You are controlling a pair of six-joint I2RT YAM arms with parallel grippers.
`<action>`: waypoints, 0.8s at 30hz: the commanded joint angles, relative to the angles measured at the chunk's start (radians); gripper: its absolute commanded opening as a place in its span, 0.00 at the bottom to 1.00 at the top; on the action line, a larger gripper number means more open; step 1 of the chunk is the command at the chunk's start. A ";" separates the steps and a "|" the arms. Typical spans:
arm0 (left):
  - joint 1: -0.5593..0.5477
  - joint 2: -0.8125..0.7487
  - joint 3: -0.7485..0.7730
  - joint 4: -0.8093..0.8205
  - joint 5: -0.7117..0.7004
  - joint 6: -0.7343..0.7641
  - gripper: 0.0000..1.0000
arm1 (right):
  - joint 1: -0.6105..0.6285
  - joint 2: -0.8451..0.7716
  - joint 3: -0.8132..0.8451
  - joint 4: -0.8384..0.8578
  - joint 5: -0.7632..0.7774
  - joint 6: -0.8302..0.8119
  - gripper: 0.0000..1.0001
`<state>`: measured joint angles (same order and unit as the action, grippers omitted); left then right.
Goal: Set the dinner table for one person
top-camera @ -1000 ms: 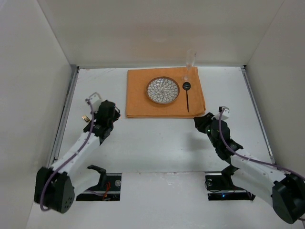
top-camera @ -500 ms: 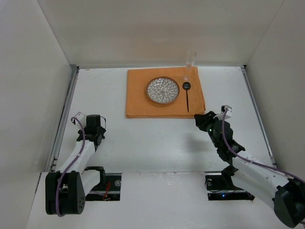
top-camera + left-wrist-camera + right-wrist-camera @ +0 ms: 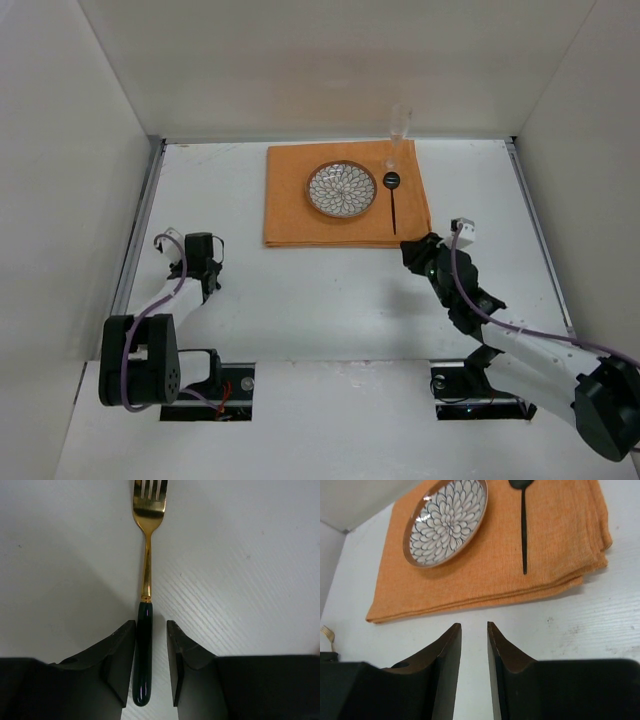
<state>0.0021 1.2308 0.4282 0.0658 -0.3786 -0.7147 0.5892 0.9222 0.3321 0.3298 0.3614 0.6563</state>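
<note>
White surface (image 3: 330,310) | left end effector (image 3: 150,627) slightly parted astride fork (image 3: 146,555) handle, unclamped | right end effector (image 3: 474,626) parted, empty | centre handle, close squarely.

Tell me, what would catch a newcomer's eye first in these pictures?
The bright orange cloth at the far middle of the white table stands out most. It carries a flower-patterned plate, with a black spoon to the plate's right and a clear glass at the cloth's far right corner. Near the table's left edge, the left pincer straddles the dark handle of a gold fork lying flat, with a gap visible on one side.
</note>
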 commanded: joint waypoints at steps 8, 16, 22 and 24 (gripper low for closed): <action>0.002 0.041 -0.014 -0.078 0.046 0.003 0.07 | 0.010 -0.098 0.004 0.041 0.094 -0.023 0.36; -0.038 -0.111 -0.028 -0.107 0.020 0.021 0.00 | 0.001 -0.117 0.002 0.026 0.082 -0.014 0.37; -0.203 -0.152 0.124 -0.155 -0.008 0.075 0.00 | -0.002 -0.094 0.010 0.025 0.065 -0.011 0.37; -0.260 -0.137 0.173 -0.135 -0.008 0.096 0.00 | -0.002 -0.103 0.007 0.029 0.070 -0.011 0.37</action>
<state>-0.1986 1.0973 0.5041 -0.0708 -0.3851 -0.6712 0.5903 0.8246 0.3298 0.3244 0.4274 0.6476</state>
